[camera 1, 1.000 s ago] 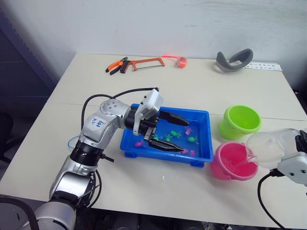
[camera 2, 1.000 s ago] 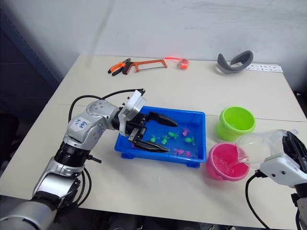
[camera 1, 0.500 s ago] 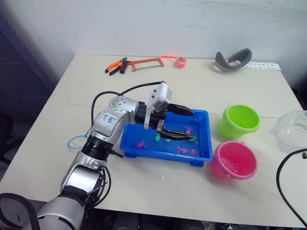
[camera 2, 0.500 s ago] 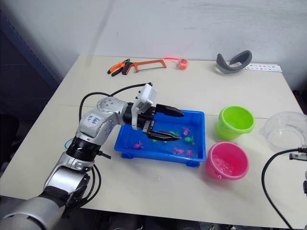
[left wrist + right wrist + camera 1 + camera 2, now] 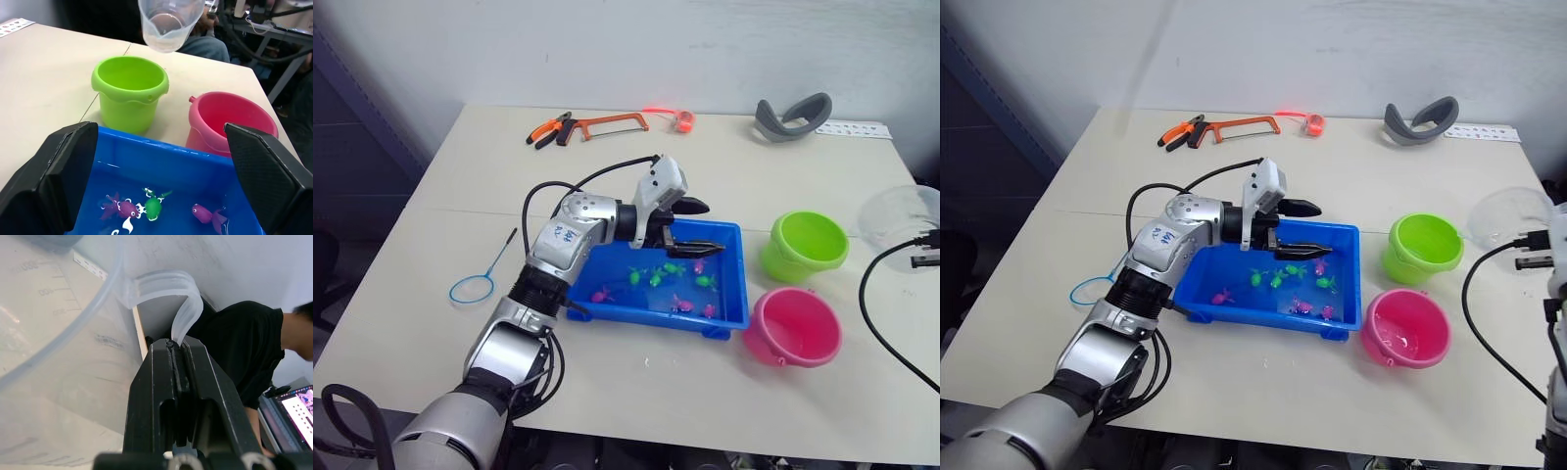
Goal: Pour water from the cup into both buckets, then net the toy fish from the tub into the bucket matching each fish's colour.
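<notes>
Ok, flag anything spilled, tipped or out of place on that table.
Nothing spilled or tipped. Both buckets, green and pink, stand upright beside the tub. The one oddity: the net lies on the table left of the tub, while the open left pincer hangs over the fish.

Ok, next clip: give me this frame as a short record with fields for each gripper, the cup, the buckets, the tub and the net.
left gripper: open, empty, over the far edge of the tub
right gripper: shut on the cup's handle
cup: held up in the air, to the right of the green bucket
green bucket: upright on the table, right of the tub
pink bucket: upright, nearer than the green one, some water inside
tub: holds water with green and pink fish
net: flat on the table, left of the tub, not held
</notes>
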`<action>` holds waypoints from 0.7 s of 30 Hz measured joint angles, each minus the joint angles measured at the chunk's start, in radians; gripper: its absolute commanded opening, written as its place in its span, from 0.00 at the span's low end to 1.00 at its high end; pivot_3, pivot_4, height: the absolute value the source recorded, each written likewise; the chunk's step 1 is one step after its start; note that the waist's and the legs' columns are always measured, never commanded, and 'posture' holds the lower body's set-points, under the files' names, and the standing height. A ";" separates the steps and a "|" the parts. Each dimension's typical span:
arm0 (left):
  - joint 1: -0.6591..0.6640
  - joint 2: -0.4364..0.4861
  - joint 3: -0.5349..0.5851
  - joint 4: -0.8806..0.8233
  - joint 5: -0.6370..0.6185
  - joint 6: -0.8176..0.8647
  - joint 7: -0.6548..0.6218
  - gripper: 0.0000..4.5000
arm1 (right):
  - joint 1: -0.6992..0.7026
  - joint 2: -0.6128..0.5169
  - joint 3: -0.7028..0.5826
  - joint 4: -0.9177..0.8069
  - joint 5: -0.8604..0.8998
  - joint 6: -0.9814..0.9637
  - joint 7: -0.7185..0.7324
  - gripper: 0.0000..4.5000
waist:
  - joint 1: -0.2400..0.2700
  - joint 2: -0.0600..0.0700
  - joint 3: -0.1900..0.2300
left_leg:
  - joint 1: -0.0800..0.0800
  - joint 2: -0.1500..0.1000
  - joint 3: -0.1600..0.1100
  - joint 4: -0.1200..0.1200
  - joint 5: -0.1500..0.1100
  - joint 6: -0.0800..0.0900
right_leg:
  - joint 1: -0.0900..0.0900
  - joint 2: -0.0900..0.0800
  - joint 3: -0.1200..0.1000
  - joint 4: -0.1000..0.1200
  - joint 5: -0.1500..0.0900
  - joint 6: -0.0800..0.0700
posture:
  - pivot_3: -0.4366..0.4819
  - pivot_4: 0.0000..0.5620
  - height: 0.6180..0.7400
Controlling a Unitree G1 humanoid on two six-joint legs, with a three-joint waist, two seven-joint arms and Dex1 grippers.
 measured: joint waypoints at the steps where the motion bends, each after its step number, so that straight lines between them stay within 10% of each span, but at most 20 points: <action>1: 0.000 0.001 0.000 -0.001 0.000 0.001 0.000 1.00 | -0.005 -0.016 0.021 0.005 -0.025 -0.008 -0.002 0.01 | 0.000 0.000 0.000 | 0.000 0.000 0.000 0.000 0.000 0.000 | 0.000 0.000 0.000 0.000 0.000 0.000 | 0.48 0.27 1.00; 21: 0.014 0.013 0.009 -0.030 0.000 0.010 -0.001 1.00 | -0.066 -0.357 0.298 0.200 -0.493 -0.377 -0.043 0.01 | -0.001 0.000 0.000 | 0.000 0.000 0.000 0.003 0.000 0.000 | 0.000 0.000 0.000 0.002 0.000 0.000 | 0.48 0.27 1.00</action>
